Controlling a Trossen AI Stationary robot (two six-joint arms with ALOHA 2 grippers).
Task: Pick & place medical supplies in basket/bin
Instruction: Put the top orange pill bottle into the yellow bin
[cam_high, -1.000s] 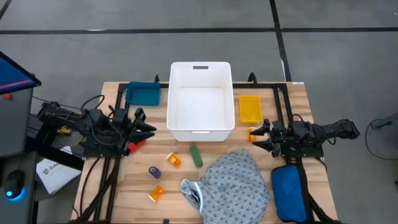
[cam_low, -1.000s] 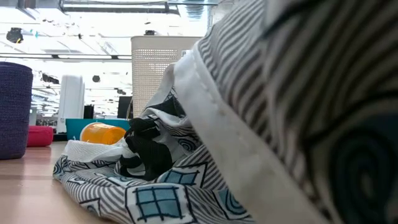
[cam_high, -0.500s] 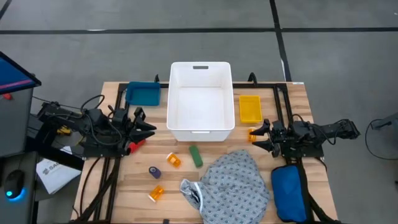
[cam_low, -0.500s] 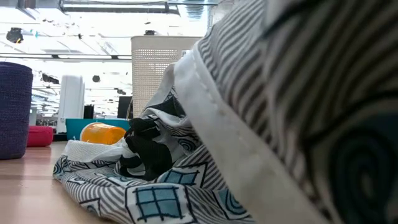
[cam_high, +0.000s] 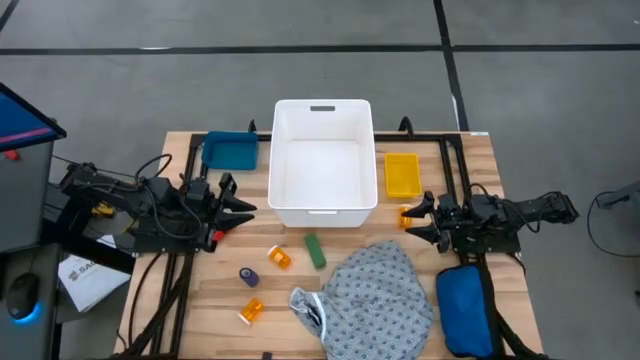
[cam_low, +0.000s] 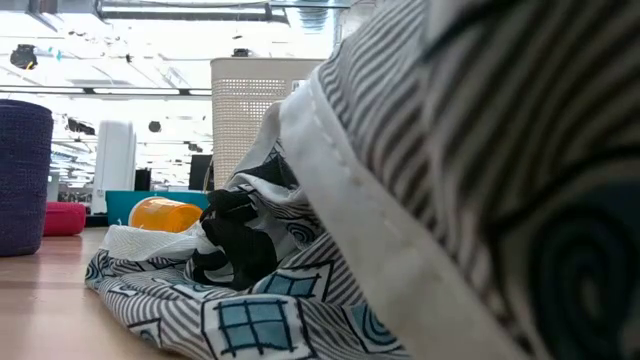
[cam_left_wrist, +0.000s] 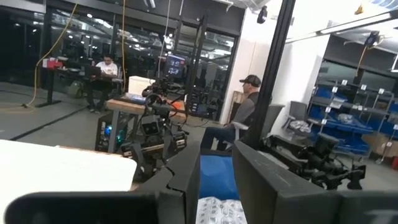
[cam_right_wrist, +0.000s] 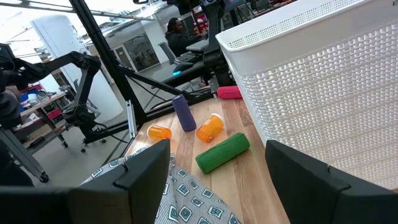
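Note:
Two orange pill bottles, a green piece, a purple piece and a red piece lie on the table in front of the white basket. A third orange bottle lies by my right gripper. The grey patterned gown is heaped at the near edge and fills the low view. My left gripper hovers open beside the basket's left near corner, above the red piece. My right gripper is open at the basket's right near corner.
A teal tray sits left of the basket and a yellow tray right of it. The blue padded pouch lies at the near right, under the right arm. Bare wood shows between the small pieces and the gown.
My left gripper has shifted a little toward the table's right, closer to the basket. Nothing on the table has moved.

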